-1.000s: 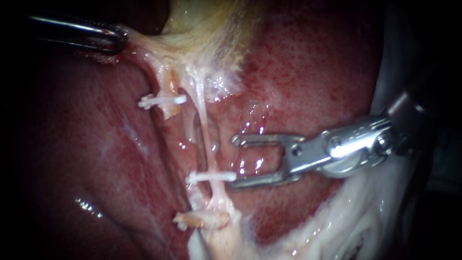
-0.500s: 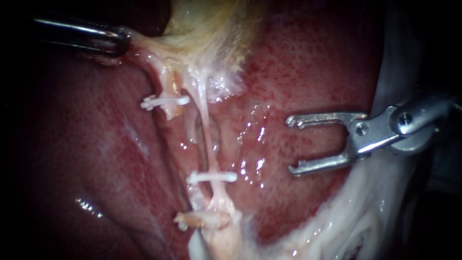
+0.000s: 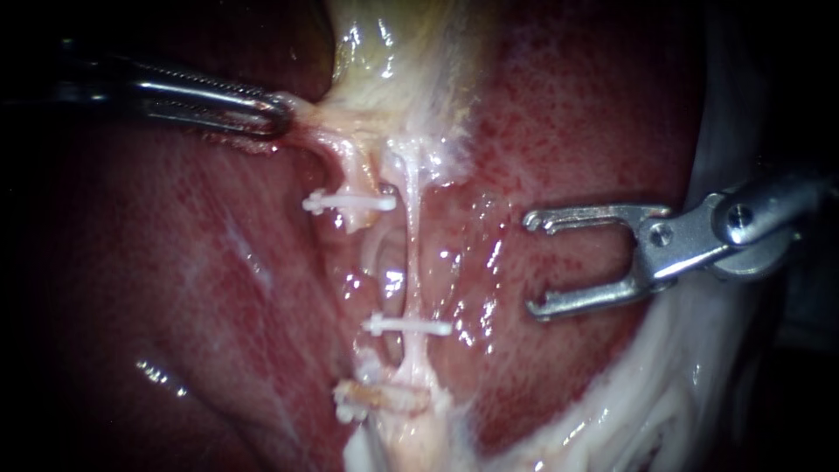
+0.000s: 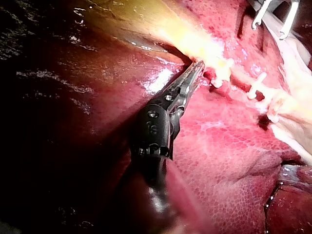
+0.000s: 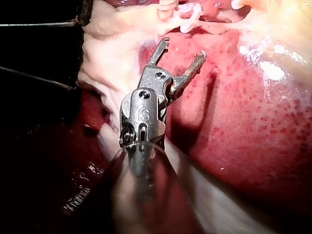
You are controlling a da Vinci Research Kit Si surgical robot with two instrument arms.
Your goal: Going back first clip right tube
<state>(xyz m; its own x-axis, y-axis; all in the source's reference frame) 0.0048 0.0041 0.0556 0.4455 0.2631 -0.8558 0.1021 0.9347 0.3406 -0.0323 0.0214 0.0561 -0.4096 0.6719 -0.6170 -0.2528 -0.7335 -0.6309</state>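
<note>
My right instrument (image 3: 531, 262) stands with its jaws open and empty over the liver (image 3: 568, 114), well right of the tubes; its own view shows the same open jaws (image 5: 183, 51). The thin pale right tube (image 3: 412, 253) runs down from the gallbladder (image 3: 393, 52) and carries a white clip (image 3: 408, 327) low down. The short left tube (image 3: 354, 183) carries another white clip (image 3: 350, 203). My left instrument (image 3: 266, 114) has its jaws shut on pale tissue at the gallbladder's neck, also seen in its own view (image 4: 197, 68).
A pale cut stump (image 3: 384, 398) lies below the lower clip. White fatty tissue (image 3: 664, 402) runs along the lower right under my right instrument. Wet liver surface surrounds the tubes on both sides.
My right instrument drew back to the right, away from the lower clip, jaws still open. My left instrument then moved right with its tissue, carrying the tubes and clips rightward.
</note>
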